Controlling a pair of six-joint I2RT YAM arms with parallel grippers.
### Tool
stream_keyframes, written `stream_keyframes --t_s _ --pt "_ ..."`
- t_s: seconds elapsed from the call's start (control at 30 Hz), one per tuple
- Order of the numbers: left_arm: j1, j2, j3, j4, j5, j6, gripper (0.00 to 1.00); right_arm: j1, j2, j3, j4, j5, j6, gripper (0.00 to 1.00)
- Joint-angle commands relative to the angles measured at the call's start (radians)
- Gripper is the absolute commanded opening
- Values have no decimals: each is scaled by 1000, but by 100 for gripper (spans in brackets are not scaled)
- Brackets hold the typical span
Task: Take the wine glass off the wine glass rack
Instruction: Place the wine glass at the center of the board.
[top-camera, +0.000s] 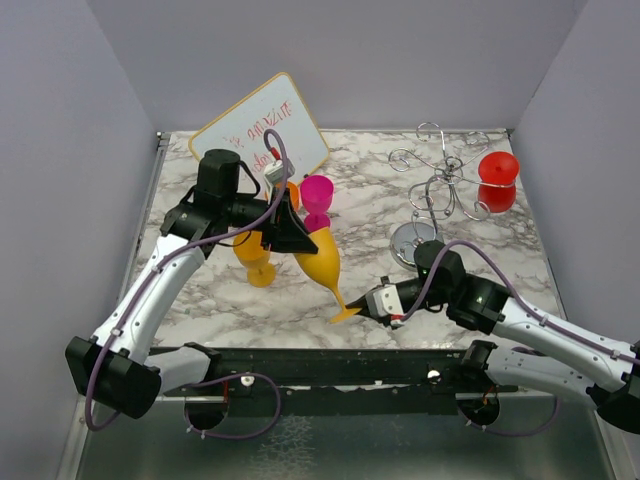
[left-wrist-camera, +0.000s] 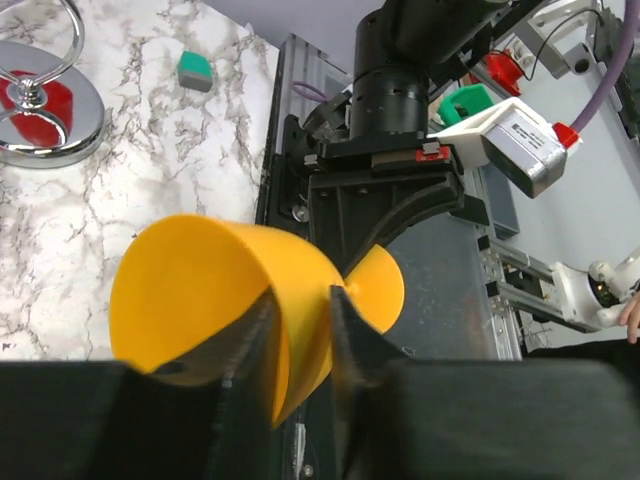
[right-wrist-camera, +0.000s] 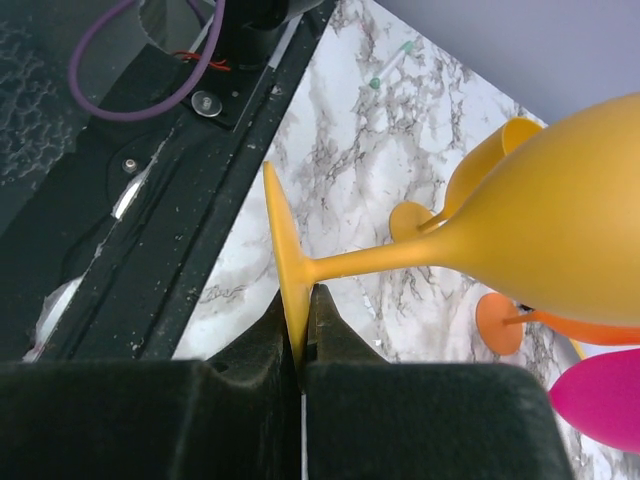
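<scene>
- The tilted yellow wine glass (top-camera: 322, 262) spans from my left end effector (left-wrist-camera: 303, 315) to my right end effector (right-wrist-camera: 300, 335), barring the bench's near middle.
- Just behind it, a magenta glass (top-camera: 317, 198), an orange glass (top-camera: 292, 193) and a second yellow glass (top-camera: 255, 255) crowd together. A whiteboard (top-camera: 262, 128) leans beyond them.
- The wine glass rack (top-camera: 437, 185) and its hanging red glass (top-camera: 497, 180) fill the far right.
- Bare bench (top-camera: 370, 200) lies open between the magenta glass and the rack.

Robot lab test cell is indicated by plain grey walls (top-camera: 60, 150), marble-print tabletop (top-camera: 370, 215), whiteboard (top-camera: 262, 125), 2 arms (top-camera: 160, 285) bolted to blk rail (top-camera: 330, 365).
</scene>
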Motion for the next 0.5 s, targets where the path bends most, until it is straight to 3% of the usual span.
stream_keyframes --t_s 0.0,0.1,0.27,0.47 --pt "-9 -28 -3 9 18 23 14 -1 -8 -11 12 -8 -12 3" --pt "-9 -28 -5 9 14 22 1 0 -18 -17 10 -3 -9 3" --pt "-9 -35 -13 9 15 26 0 0 -31 -20 16 13 -1 6" --pt "-11 -51 -14 9 18 35 0 0 -33 -21 27 34 7 20"
